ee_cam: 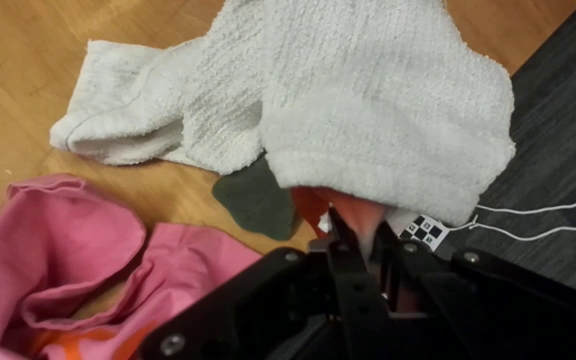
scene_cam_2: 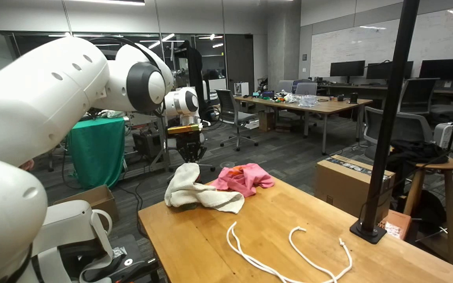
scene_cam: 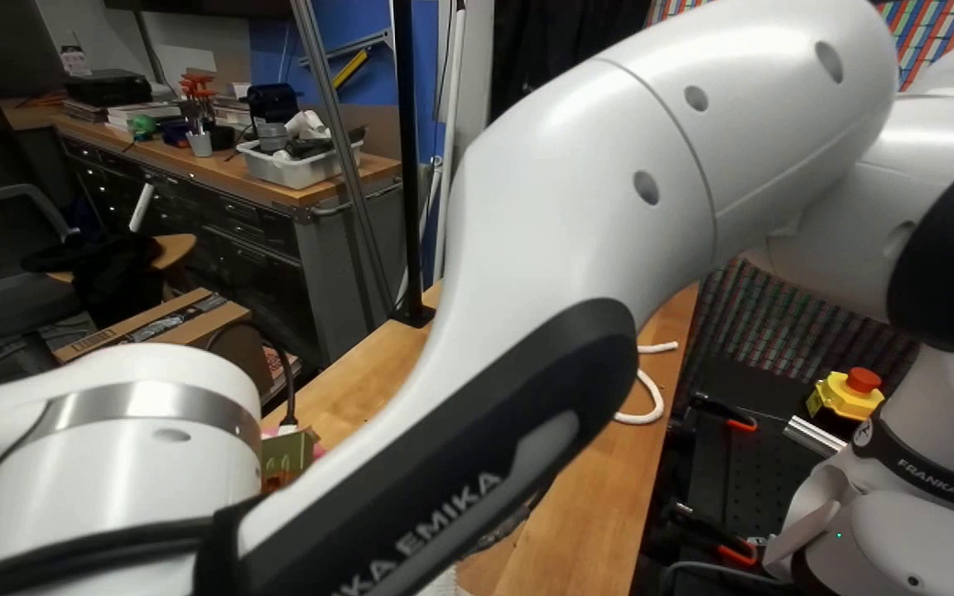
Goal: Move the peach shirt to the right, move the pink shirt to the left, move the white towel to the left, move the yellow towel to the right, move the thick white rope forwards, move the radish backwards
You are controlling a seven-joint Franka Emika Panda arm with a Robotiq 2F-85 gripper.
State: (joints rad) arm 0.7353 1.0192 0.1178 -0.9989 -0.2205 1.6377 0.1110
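The pincer [ee_cam: 357, 215] stood narrow, a red thing [ee_cam: 359, 205] between its tips; whether gripped, I could not tell. In the wrist view the towel [ee_cam: 378, 105] lay just beyond it, the pink shirt [ee_cam: 180, 280] left of it; in an exterior view the rope [scene_cam_2: 262, 267] lay on the surface [scene_cam_2: 207, 237], well apart from it.

The robot arm [scene_cam: 551, 199], glossy white, bears round grey recesses [scene_cam: 646, 188], a lettered black panel [scene_cam: 460, 439] and a smooth silver band [scene_cam: 146, 402]; "FRANKA EMIKA" runs in white across its dark base collar [scene_cam: 945, 482]. Silvery round-headed screws [ee_cam: 172, 344] dot the angular black hand [ee_cam: 358, 218].
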